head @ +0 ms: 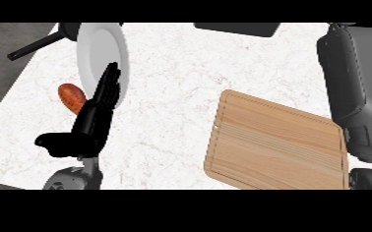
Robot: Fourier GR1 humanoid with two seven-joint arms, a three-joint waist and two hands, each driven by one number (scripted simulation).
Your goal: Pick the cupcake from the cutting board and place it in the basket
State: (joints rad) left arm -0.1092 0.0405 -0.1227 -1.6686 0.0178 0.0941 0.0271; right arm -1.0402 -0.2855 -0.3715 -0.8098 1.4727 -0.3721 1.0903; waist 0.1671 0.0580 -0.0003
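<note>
**Cupcake off the board, carry step (judged)**

Nearest me, the left hand [87, 125] is resting at the view's lower left. Its fingers [108, 86] are pointing up, straight and pressed together, with the thumb out sideways, holding nothing.

To its right the cutting board [276, 142] is lying on the desk [174, 78], and I am seeing no cupcake on it. The cupcake is not showing anywhere, and neither is anything I can call the basket.

The right forearm [347, 78] is running up the right edge beside the board. The right hand is lying outside the view, so I cannot tell what its fingers are doing.

Farther off, an orange-brown item [70, 97] is lying just beside the left fingers, with a white plate [98, 49] behind them. A dark flat object [236, 28] is sitting at the far edge.

Judgement: I am reading this as the carry toward the basket. The next move is calling for bringing the basket into view, then lowering over it before letting go.
</note>
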